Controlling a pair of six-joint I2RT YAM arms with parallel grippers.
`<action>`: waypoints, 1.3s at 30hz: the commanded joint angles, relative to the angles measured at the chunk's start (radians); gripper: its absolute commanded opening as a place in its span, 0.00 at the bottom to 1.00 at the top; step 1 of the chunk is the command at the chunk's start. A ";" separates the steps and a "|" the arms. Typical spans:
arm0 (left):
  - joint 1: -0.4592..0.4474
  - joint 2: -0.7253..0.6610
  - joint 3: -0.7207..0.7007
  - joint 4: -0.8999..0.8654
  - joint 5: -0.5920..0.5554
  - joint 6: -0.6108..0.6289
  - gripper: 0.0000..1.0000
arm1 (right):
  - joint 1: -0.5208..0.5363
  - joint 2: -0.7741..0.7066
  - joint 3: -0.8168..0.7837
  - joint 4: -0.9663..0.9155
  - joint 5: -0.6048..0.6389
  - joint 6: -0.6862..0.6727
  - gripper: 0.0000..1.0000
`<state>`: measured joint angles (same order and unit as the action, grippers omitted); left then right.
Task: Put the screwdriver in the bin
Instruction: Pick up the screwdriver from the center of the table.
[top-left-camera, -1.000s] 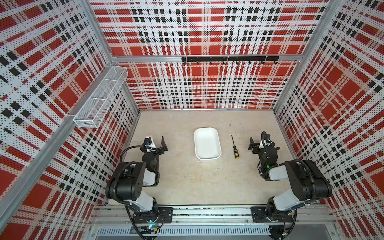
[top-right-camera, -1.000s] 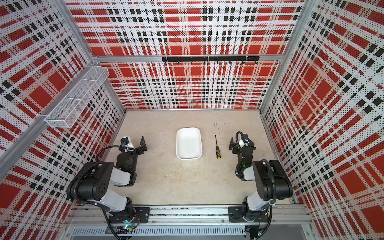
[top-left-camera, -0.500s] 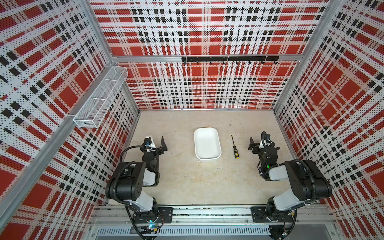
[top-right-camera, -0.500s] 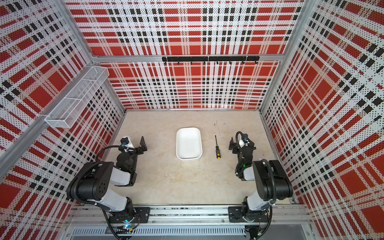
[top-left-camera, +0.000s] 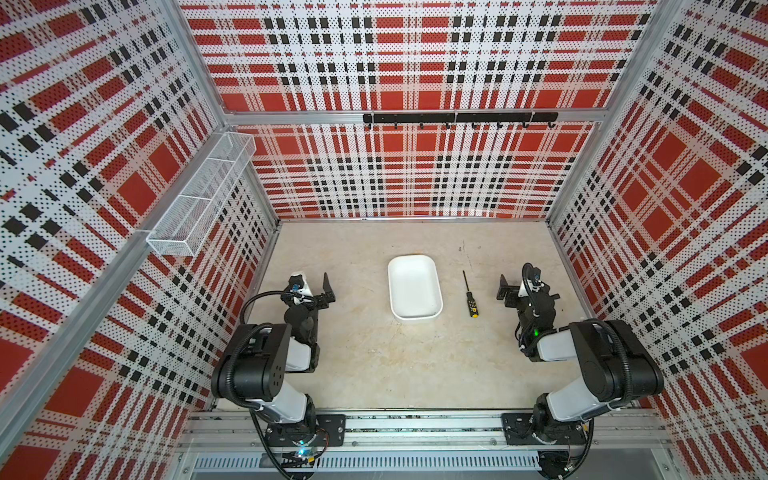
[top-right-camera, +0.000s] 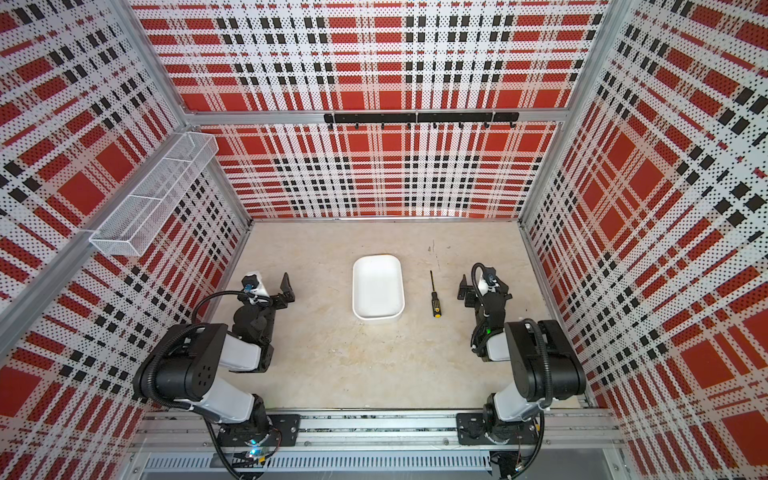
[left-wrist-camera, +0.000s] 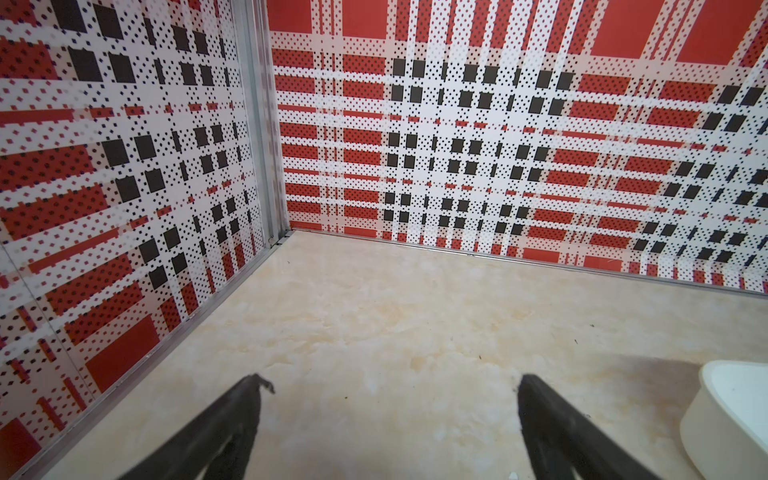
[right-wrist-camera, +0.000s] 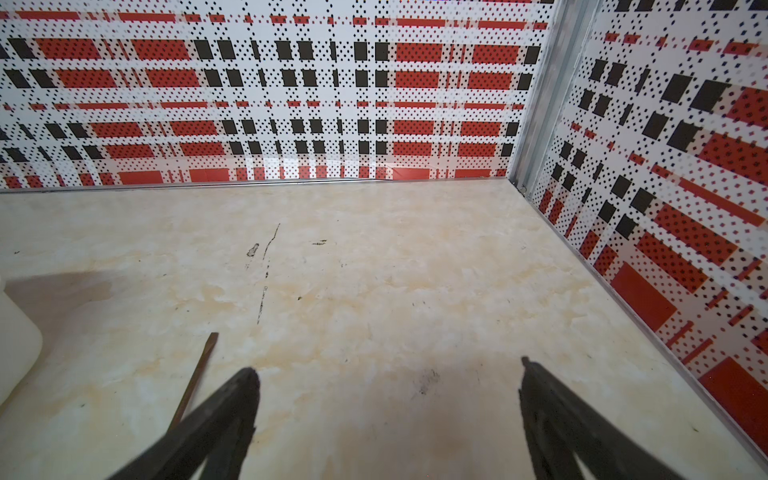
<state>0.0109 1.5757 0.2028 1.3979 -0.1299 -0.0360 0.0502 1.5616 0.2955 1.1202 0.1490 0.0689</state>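
Screwdriver (top-left-camera: 468, 294) is seen lying flat on the worktop (top-left-camera: 374, 353), just beside the bin (top-left-camera: 413, 286) but apart from it, on the right arm's side; shaft is pointed toward the back wall, yellow cap toward the arms; bin is seen empty. Right pincer (right-wrist-camera: 386, 370) is spread wide, nothing gripped, near the tool, not touching; left pincer (left-wrist-camera: 390, 380) is likewise spread and empty, on the bin's far side. Tool is judged light, stiff and slim; thin shaft is likely to roll or slip; hold is best taken across the dotted handle, from above; pick-up is not yet begun.
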 joint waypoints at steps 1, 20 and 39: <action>0.008 -0.002 0.000 0.012 0.018 0.012 0.98 | -0.006 0.010 -0.004 0.035 0.000 -0.011 0.99; 0.033 -0.308 0.079 -0.371 0.174 -0.030 0.98 | 0.017 -0.243 0.123 -0.445 0.149 0.041 1.00; -0.122 -0.313 0.256 -0.731 0.410 -0.185 0.98 | 0.115 -0.208 0.533 -1.352 -0.385 0.174 0.99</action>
<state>-0.0818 1.2354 0.4221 0.7570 0.2466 -0.2234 0.1265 1.3212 0.8150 -0.0887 -0.1452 0.2237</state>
